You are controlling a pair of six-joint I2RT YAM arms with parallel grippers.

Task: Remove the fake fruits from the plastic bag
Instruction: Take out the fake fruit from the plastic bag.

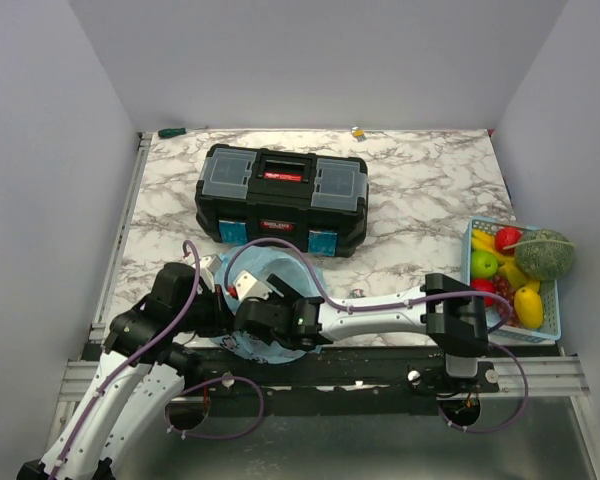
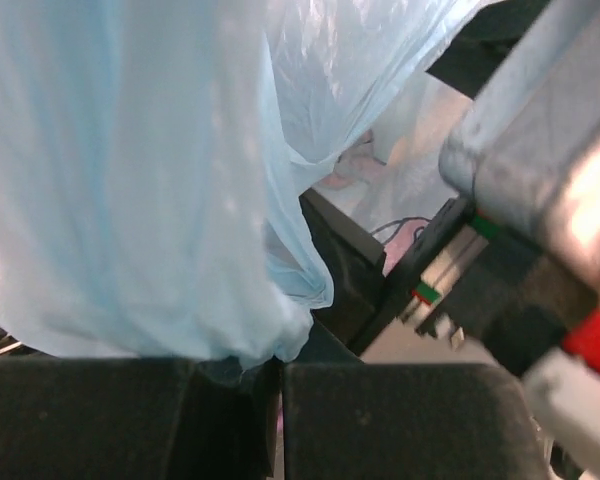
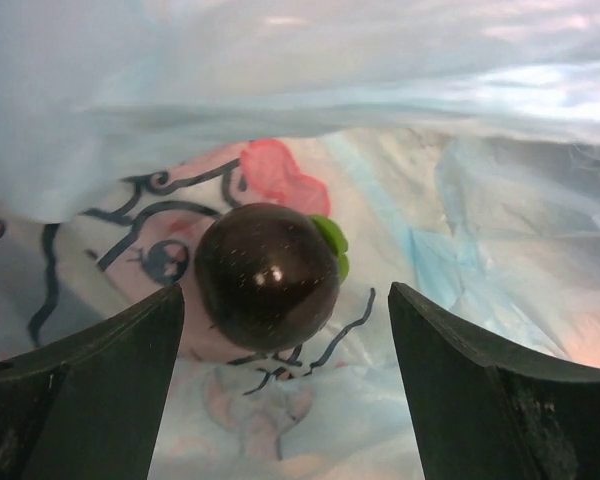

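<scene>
Right wrist view: the right gripper (image 3: 285, 292) stands released inside the bag (image 3: 380, 80). One finger sits on either side of a dark, glossy round fruit (image 3: 268, 275), and neither touches it. The left gripper (image 2: 278, 372) is clenched on a gathered fold of bag film. The bag lies at the near edge of the bench (image 1: 420, 190), in front of the toolbox (image 1: 282, 198). Judged handling: the film is thin, limp and snag-prone. The fruit is light, hard and slippery. Grip the fruit across its widest girth, clear of the green leaf.
</scene>
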